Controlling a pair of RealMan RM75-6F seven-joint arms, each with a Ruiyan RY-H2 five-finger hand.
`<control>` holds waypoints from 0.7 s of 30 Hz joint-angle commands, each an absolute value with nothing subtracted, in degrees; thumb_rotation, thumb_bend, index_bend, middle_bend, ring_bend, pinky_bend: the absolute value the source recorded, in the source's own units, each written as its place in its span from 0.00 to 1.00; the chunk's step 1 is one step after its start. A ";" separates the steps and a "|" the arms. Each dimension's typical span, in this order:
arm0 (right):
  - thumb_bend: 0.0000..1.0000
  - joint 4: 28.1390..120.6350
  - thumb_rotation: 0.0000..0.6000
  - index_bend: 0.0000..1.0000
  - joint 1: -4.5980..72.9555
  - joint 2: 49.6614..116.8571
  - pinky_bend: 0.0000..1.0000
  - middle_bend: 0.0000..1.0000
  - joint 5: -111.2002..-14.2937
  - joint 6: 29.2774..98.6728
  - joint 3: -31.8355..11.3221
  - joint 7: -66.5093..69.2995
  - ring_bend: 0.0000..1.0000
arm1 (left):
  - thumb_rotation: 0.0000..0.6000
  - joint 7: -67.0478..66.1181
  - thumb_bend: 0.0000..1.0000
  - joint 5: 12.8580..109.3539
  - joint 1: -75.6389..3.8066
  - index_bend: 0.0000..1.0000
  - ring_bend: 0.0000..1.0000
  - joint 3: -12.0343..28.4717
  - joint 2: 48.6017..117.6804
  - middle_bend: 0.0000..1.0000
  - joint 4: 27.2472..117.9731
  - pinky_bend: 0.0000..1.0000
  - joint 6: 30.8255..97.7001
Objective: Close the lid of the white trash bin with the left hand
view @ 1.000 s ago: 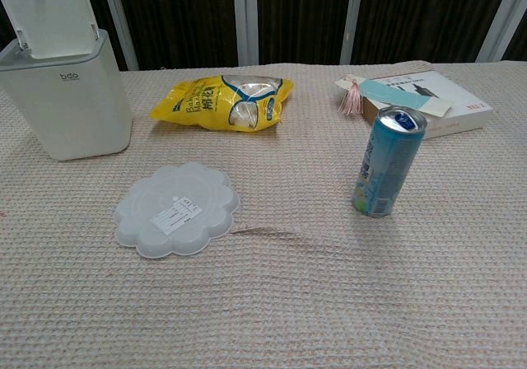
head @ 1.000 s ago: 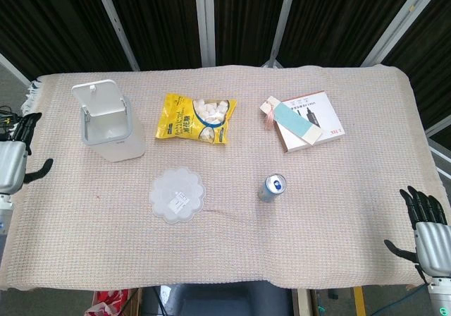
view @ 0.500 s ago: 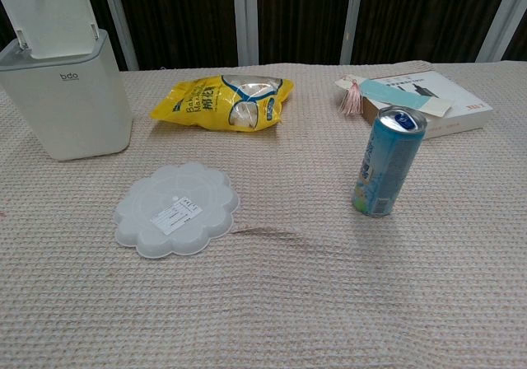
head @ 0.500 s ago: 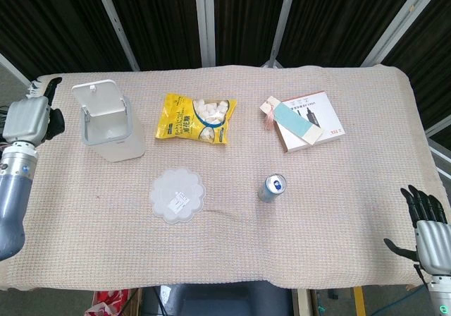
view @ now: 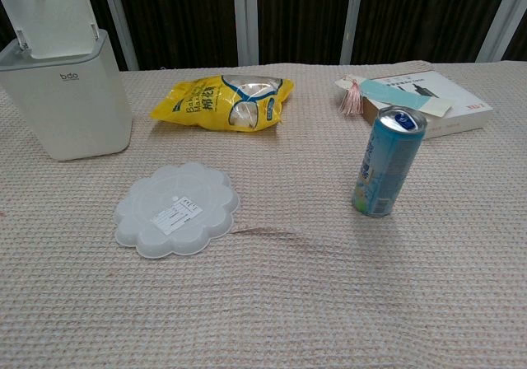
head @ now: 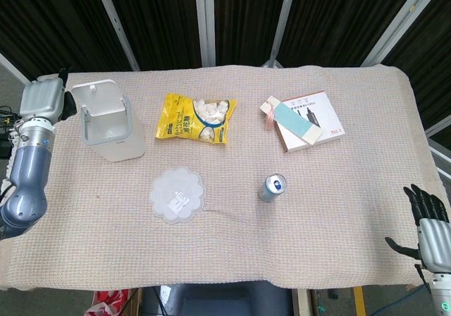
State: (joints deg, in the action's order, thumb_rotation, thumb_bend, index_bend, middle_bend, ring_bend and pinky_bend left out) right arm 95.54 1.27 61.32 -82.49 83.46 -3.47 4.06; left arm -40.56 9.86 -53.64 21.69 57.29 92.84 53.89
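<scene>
The white trash bin (head: pixel 111 131) stands at the table's far left, its lid (head: pixel 98 94) tipped up and back so the mouth is uncovered. The chest view shows the same bin (view: pixel 70 97) with the lid (view: pixel 48 13) upright behind it. My left hand (head: pixel 46 100) hangs just left of the lid, its silver back toward the camera. Its dark fingers (head: pixel 68 104) sit close to the lid's left edge and hold nothing. My right hand (head: pixel 428 223) rests open with spread fingers off the table's near right corner.
A yellow snack bag (head: pixel 196 118) lies right of the bin. In front of it sit a clear flower-shaped lid (head: pixel 177 194) and an upright blue can (head: pixel 272 187). A white product box with a bookmark (head: pixel 305 120) lies at the far right.
My left arm has swung up from the table's left edge to beside the bin's lid. The bin, lid and right hand have not moved.
</scene>
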 commanded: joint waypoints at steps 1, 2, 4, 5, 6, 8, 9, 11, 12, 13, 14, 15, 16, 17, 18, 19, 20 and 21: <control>0.15 95.64 1.00 0.00 1.27 61.26 0.00 0.00 -82.47 83.39 -3.44 4.12 0.00 | 1.00 -43.21 0.82 6.14 -56.71 0.12 0.93 20.62 59.13 0.93 90.56 1.00 54.05; 0.15 95.69 1.00 0.00 1.26 61.22 0.00 0.00 -82.42 83.35 -3.43 4.16 0.00 | 1.00 -43.58 0.82 5.38 -57.31 0.13 0.93 20.48 59.59 0.93 90.04 1.00 54.14; 0.15 95.73 1.00 0.00 1.27 61.18 0.00 0.00 -82.30 83.33 -3.49 4.21 0.00 | 1.00 -44.09 0.82 4.20 -58.21 0.15 0.93 20.27 60.33 0.93 89.16 1.00 54.10; 0.15 95.72 1.00 0.00 1.29 61.16 0.00 0.00 -82.22 83.28 -3.52 4.27 0.00 | 1.00 -44.35 0.83 3.52 -58.66 0.17 0.93 20.14 60.72 0.93 88.66 1.00 54.07; 0.15 95.74 1.00 0.00 1.29 61.15 0.00 0.00 -82.17 83.24 -3.54 4.32 0.00 | 1.00 -44.51 0.83 3.09 -58.95 0.18 0.93 20.05 60.98 0.93 88.33 1.00 54.01; 0.15 95.76 1.00 0.00 1.32 61.11 0.00 0.00 -82.01 83.12 -3.57 4.41 0.00 | 1.00 -44.89 0.83 2.11 -59.64 0.21 0.93 19.78 61.60 0.94 87.54 1.00 53.97; 0.15 95.77 1.00 0.00 1.31 61.09 0.00 0.00 -81.98 83.10 -3.57 4.44 0.00 | 1.00 -45.08 0.83 1.71 -59.93 0.22 0.93 19.64 61.84 0.94 87.25 1.00 53.95; 0.15 95.81 1.00 0.00 1.31 61.04 0.00 0.00 -81.92 83.06 -3.56 4.47 0.00 | 1.00 -45.24 0.83 1.15 -60.29 0.24 0.93 19.45 62.10 0.94 86.92 1.00 53.93; 0.15 95.83 1.00 0.00 1.31 61.01 0.00 0.00 -81.86 83.01 -3.56 4.46 0.00 | 1.00 -45.28 0.83 0.90 -60.43 0.25 0.93 19.37 62.16 0.94 86.89 1.00 53.93; 0.15 95.85 1.00 0.00 1.30 60.99 0.00 0.00 -81.82 82.98 -3.56 4.47 0.00 | 1.00 -45.27 0.83 0.79 -60.50 0.26 0.93 19.32 62.15 0.94 86.94 1.00 53.95; 0.15 95.88 1.00 0.00 1.30 60.97 0.00 0.00 -81.78 82.96 -3.57 4.51 0.00 | 1.00 -45.25 0.83 0.68 -60.54 0.27 0.93 19.22 62.07 0.94 87.12 1.00 53.98; 0.15 95.90 1.00 0.00 1.29 60.94 0.00 0.00 -81.78 82.98 -3.57 4.53 0.00 | 1.00 -45.20 0.83 0.66 -60.55 0.27 0.93 19.12 61.92 0.94 87.39 1.00 54.01; 0.15 95.90 1.00 0.00 1.27 60.92 0.00 0.00 -81.80 83.01 -3.57 4.51 0.00 | 1.00 -45.08 0.83 0.75 -60.49 0.27 0.93 19.02 61.72 0.94 87.77 1.00 54.04; 0.15 95.89 1.00 0.00 1.26 60.91 0.00 0.00 -81.82 83.03 -3.56 4.49 0.00 | 1.00 -44.97 0.83 0.82 -60.43 0.28 0.93 18.95 61.57 0.94 88.08 1.00 54.06; 0.15 95.91 1.00 0.00 1.24 60.90 0.00 0.00 -81.85 83.05 -3.53 4.47 0.00 | 1.00 -44.78 0.83 0.92 -60.31 0.28 0.93 18.84 61.32 0.94 88.56 1.00 54.07; 0.15 95.95 1.00 0.00 1.22 60.89 0.00 0.00 -81.88 83.06 -3.50 4.46 0.00 | 1.00 -44.57 0.83 1.03 -60.16 0.29 0.93 18.74 61.00 0.94 89.13 1.00 54.05; 0.15 95.98 1.00 0.00 1.22 60.89 0.00 0.00 -81.91 83.06 -3.48 4.44 0.00 | 1.00 -44.43 0.83 1.12 -60.05 0.29 0.93 18.67 60.78 0.94 89.53 1.00 54.05; 0.15 96.00 1.00 0.00 1.20 60.87 0.00 0.00 -81.96 83.07 -3.44 4.41 0.00 | 1.00 -44.16 0.83 1.30 -59.88 0.30 0.93 18.59 60.43 0.94 90.13 1.00 54.08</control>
State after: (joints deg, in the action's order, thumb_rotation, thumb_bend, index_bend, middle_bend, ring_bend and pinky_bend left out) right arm 96.00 1.21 60.88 -81.94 83.07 -3.45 4.42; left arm -44.47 1.09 -60.10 18.74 60.82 89.61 54.06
